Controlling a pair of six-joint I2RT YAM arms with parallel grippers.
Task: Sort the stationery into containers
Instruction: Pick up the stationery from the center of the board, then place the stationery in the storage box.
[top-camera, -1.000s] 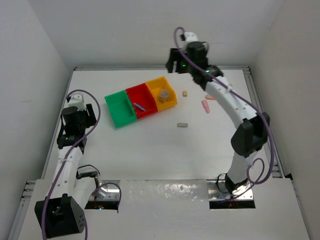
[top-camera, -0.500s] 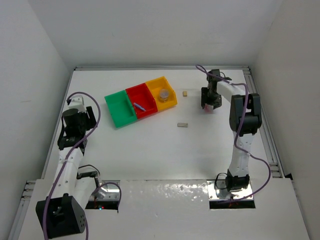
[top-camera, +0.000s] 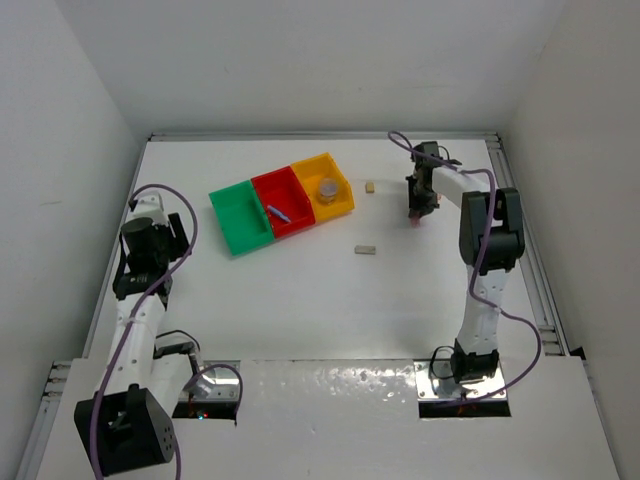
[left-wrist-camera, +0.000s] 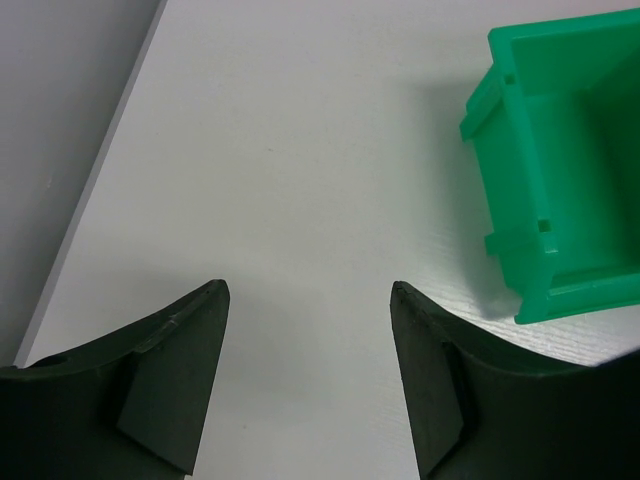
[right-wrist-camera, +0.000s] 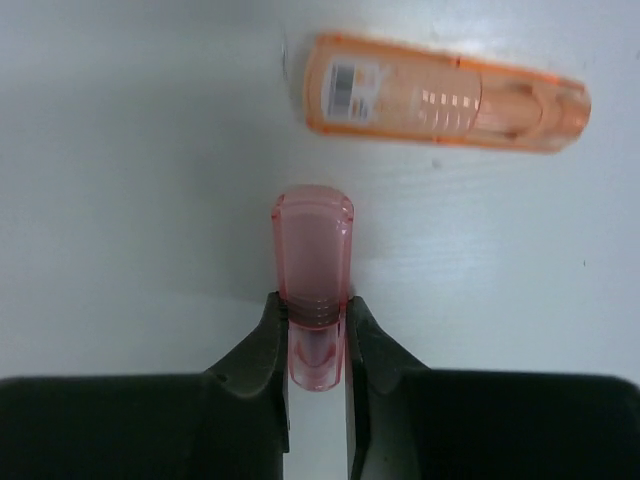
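Over on the right side of the table (top-camera: 300, 300), my right gripper (right-wrist-camera: 317, 322) is down close to the surface. Its fingers (right-wrist-camera: 262, 345) are drawn narrow and pinch the near end of the pink oblong piece (right-wrist-camera: 312, 245). The rest of that piece sticks out ahead of my tips. Whether it rests on the tabletop or sits just off it, I cannot tell. Just beyond it, not touching it, the orange oblong piece (right-wrist-camera: 445, 92) lies crosswise on the white surface.

My left gripper (left-wrist-camera: 308, 300) hangs over the left side of the table with its fingers spread wide above bare white surface. The green bin (left-wrist-camera: 520, 150) sits ahead and to the right of them, apart.

From above, the bins stand side by side in a slanted row — green, then the red bin (top-camera: 290, 224), then the orange-yellow bin (top-camera: 340, 207). The blue oblong piece (top-camera: 278, 213) lies in the red one and the grey roll (top-camera: 327, 188) in the orange-yellow one. One tan block (top-camera: 370, 186) lies near the orange-yellow bin on its right. The second tan block (top-camera: 365, 250) lies on open table, closer to my bases.
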